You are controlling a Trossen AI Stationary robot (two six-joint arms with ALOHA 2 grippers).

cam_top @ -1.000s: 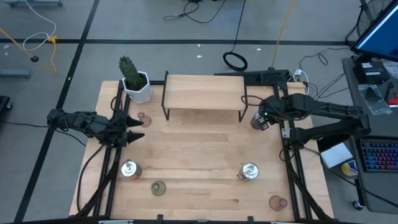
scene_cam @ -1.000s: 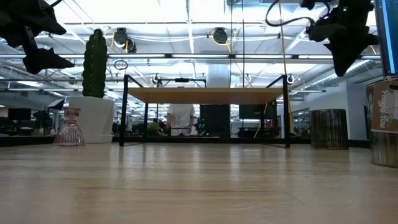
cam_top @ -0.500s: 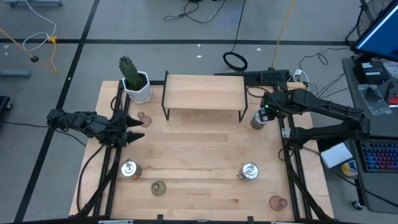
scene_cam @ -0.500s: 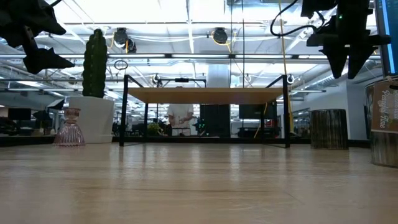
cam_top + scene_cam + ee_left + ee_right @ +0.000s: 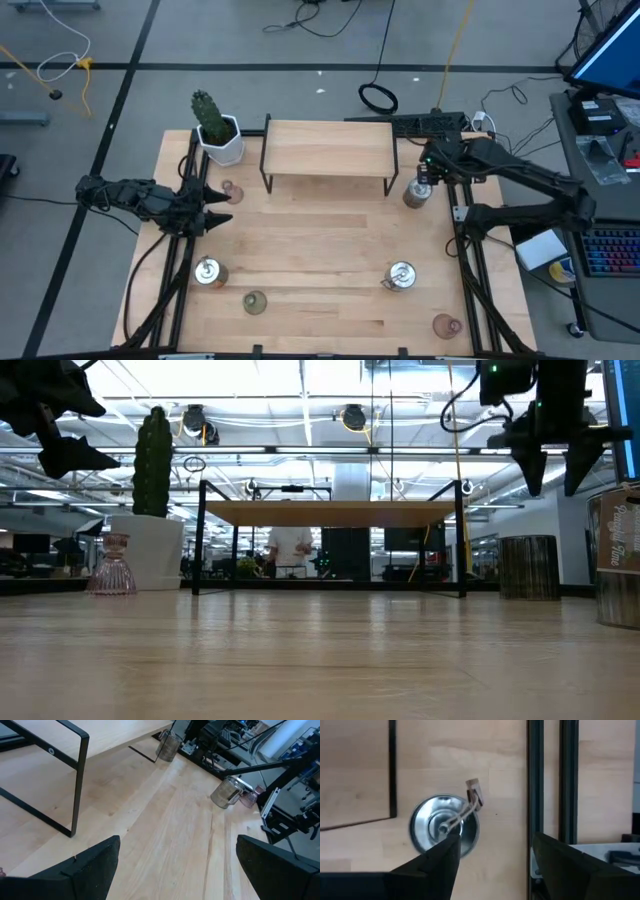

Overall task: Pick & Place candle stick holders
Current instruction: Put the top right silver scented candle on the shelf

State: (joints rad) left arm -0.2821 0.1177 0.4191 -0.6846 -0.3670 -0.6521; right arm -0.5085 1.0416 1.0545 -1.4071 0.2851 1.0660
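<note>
The silvery candle stick holder (image 5: 415, 194) stands on the desk (image 5: 320, 255) just beside the small shelf's (image 5: 328, 148) right leg, under your right gripper (image 5: 428, 172), whose jaws are released. It's squat, round, shiny metal with a paper tag: probably rigid and slippery, so grip across its rim. Your left gripper (image 5: 212, 206) waits with jaws released, near a pink glass holder (image 5: 229, 190).

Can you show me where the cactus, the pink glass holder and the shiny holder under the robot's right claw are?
cactus (image 5: 207, 113), high view, green top.
pink glass holder (image 5: 110, 564), low view, ribbed body.
shiny holder (image 5: 445, 825), right wrist view, round top.
</note>
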